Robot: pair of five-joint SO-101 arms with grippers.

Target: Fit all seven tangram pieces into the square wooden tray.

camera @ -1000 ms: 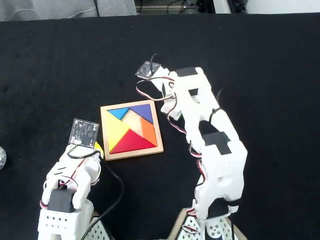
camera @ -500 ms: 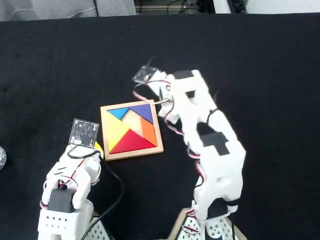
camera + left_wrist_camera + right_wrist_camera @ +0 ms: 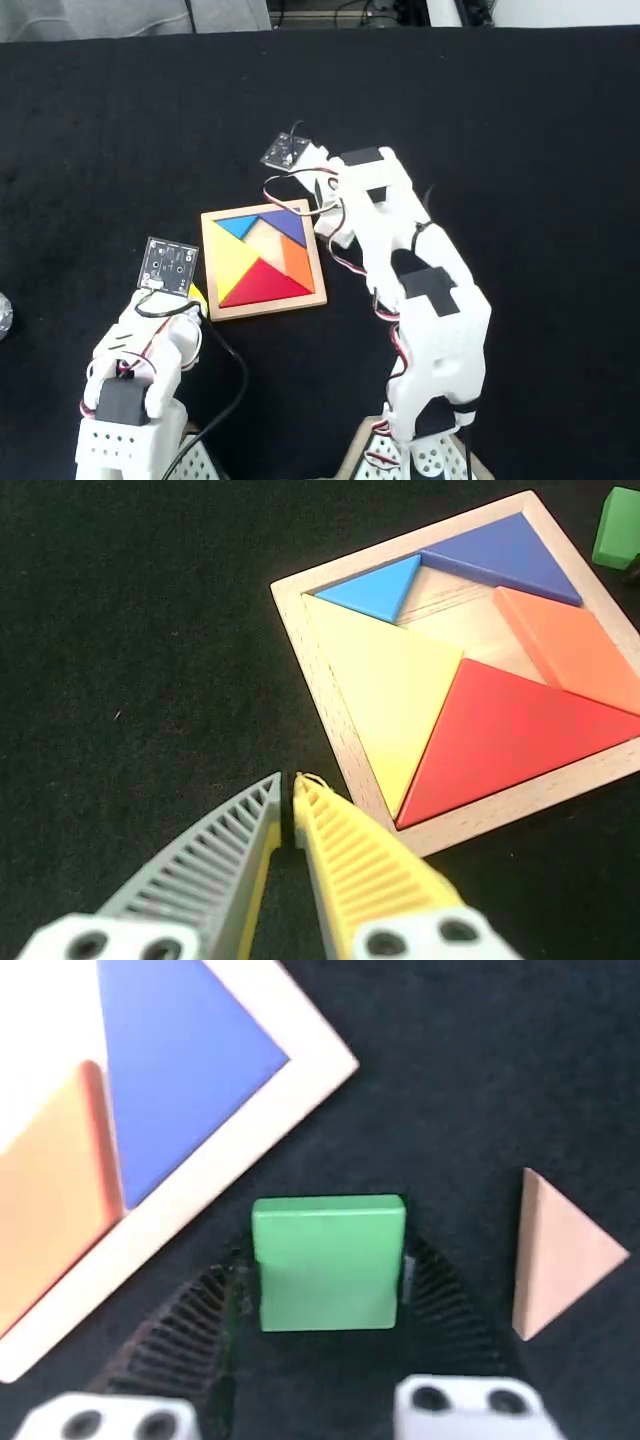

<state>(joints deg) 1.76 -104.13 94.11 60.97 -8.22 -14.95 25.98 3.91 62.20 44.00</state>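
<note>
Right gripper (image 3: 322,1270) is clamped on the green square (image 3: 325,1245), just off a corner of the wooden tray (image 3: 250,1128); a tan triangle (image 3: 560,1250) lies beside it on the black cloth (image 3: 480,1080); left gripper (image 3: 290,790) (jaws pressed together, holding nothing) sits near the partly filled tray.

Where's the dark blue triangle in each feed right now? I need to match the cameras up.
High view: the dark blue triangle sits in the wooden tray's far corner, nearest the right arm.
Left wrist view: the triangle lies along the tray rim farthest from the left pincer.
Right wrist view: the triangle fills the tray corner beside the green square.
Shared landmark: the orange piece adjoining the triangle.
</note>
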